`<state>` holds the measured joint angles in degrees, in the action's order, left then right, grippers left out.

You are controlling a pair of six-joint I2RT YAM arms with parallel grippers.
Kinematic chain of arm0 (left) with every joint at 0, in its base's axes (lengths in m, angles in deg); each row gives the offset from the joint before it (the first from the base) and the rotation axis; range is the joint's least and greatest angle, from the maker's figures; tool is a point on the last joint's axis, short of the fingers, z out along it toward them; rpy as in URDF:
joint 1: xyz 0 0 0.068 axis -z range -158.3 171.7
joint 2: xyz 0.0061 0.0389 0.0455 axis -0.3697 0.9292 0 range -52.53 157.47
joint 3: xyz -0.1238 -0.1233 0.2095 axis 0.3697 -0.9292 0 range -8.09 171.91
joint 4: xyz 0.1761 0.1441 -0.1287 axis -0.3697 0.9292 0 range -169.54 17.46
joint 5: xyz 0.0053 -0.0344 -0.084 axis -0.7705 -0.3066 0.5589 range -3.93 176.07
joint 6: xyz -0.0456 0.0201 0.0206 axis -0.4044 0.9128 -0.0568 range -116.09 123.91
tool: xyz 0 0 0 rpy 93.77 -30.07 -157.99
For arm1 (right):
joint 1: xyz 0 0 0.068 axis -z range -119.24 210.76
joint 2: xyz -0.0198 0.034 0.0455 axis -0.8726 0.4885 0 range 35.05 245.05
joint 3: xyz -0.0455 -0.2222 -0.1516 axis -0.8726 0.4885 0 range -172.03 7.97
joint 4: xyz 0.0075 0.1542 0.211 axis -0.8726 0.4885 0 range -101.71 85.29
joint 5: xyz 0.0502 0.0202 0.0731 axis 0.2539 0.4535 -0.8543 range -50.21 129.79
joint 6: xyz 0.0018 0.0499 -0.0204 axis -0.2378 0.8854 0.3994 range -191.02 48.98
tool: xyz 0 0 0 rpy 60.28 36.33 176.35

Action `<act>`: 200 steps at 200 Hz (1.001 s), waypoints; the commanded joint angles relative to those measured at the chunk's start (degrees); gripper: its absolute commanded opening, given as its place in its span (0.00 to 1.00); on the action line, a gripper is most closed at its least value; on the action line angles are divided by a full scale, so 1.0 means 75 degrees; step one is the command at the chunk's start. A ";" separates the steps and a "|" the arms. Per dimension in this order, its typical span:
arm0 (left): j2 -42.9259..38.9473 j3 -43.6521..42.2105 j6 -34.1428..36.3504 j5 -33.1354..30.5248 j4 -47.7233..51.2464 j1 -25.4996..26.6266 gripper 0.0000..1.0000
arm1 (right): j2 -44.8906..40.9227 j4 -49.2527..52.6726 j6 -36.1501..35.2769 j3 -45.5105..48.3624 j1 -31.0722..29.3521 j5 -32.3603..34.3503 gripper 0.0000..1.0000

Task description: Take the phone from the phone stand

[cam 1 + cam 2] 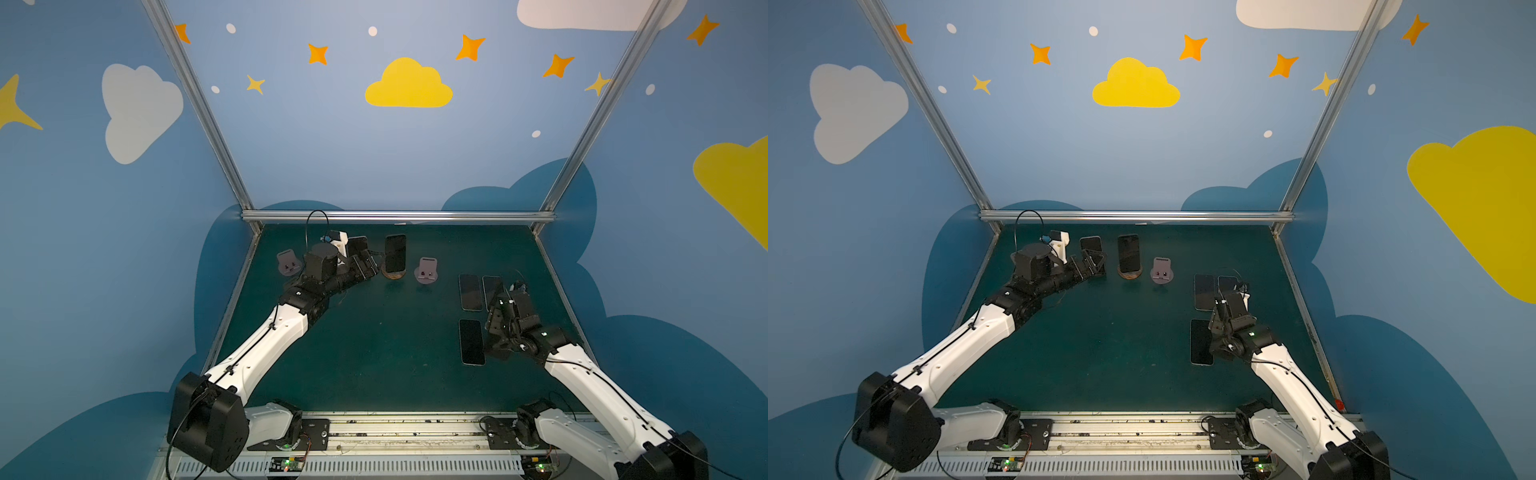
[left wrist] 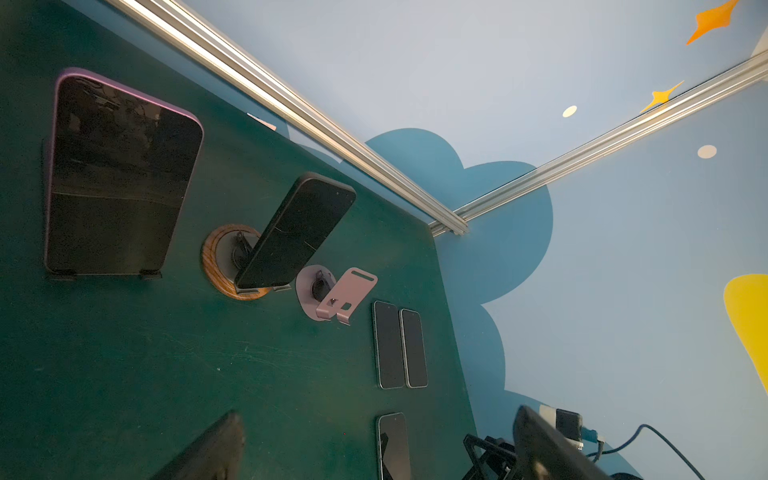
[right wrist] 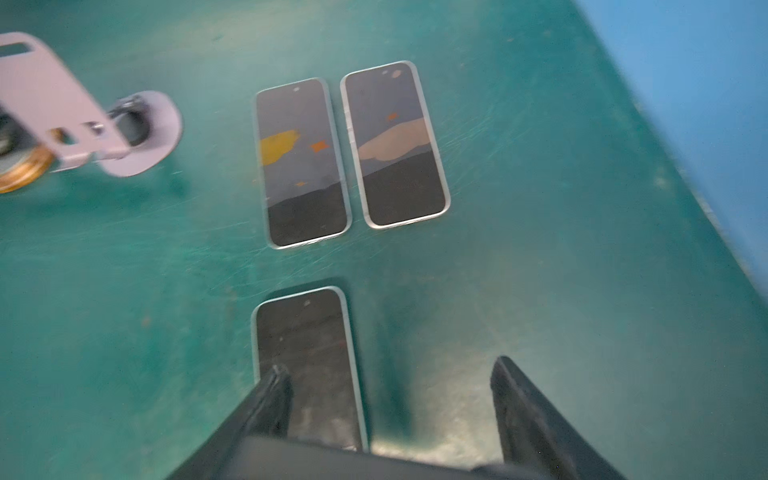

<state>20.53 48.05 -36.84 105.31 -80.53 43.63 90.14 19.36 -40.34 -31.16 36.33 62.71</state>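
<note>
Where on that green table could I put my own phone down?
Bare: the mat's middle, between left arm and flat phones. Crowded: the back row, wooden stand and pink stands, and the right side around the three phones.

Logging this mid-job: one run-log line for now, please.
left gripper open, near propped purple-edged phone | right gripper open, empty, near flat phone | black phone also propped

Top views dim, sharp, edges bowed. Right wrist view brighter, motion-blurred; glare on bench between fingers; phone screens show reflections.
</note>
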 commanded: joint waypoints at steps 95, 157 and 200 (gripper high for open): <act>0.0213 0.0318 0.0168 0.0046 0.0131 -0.0108 1.00 | 0.3225 0.0397 0.1801 -0.2200 -0.1899 -0.2087 0.56; 0.0193 0.0311 0.0312 -0.0114 0.0194 -0.0064 1.00 | 0.4573 -0.0152 0.1411 -0.2416 -0.2040 -0.2277 0.57; 0.0179 0.0296 0.0371 -0.0203 0.0215 -0.0047 1.00 | 0.5047 -0.0403 0.1031 -0.2434 -0.1915 -0.2083 0.57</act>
<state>22.52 49.03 -35.40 104.77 -79.26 43.15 127.19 18.05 -30.44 -47.42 21.34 46.31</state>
